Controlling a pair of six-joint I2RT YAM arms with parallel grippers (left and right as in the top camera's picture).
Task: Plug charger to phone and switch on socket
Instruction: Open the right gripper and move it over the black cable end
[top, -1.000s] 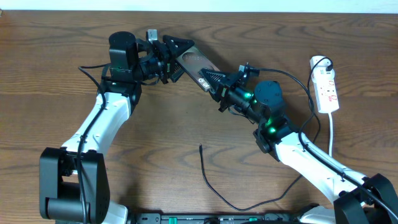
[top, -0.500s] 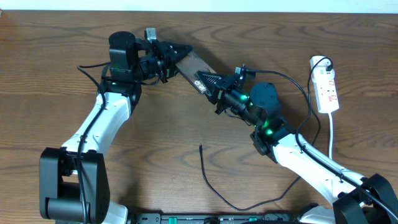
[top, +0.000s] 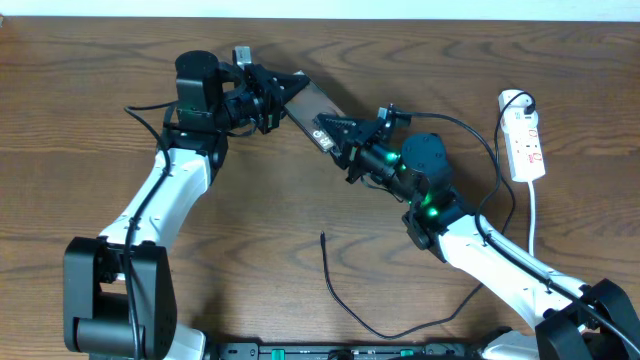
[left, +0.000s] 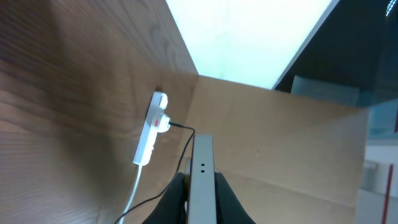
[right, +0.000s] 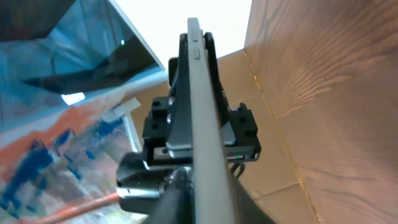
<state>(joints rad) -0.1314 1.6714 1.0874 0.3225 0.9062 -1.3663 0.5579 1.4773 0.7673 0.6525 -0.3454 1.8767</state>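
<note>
You are holding the phone (top: 312, 108) up off the surface (top: 90, 120) near its far edge, slanting between the two arms, with its lettered end pointing toward the right arm. The left end effector (top: 285, 97) is clamping the upper end: in the left wrist view the phone's thin edge is sitting tight between the two dark fingers (left: 176, 200). The right end effector (top: 340, 138) is sitting at the lower, lettered end. In the right wrist view the phone's edge is running up between that end effector's fingers, but you cannot tell from these views whether they are pinching it or standing just slack around it.

Nothing is plugged into the phone yet. The charger (top: 335, 290) is lying loose on the surface well apart from the phone, toward the near edge. Its small plug tip (top: 322, 236) is pointing up the surface and neither arm is touching it.

The socket (top: 526, 140) is lying far off to the right with a black plug in its top end. It is too small to tell whether its switch is on.

So you are only partway through: the phone is being handled. Fetching the plug tip, seating it in the phone's port and pressing the socket's switch all appear to be waiting.
</note>
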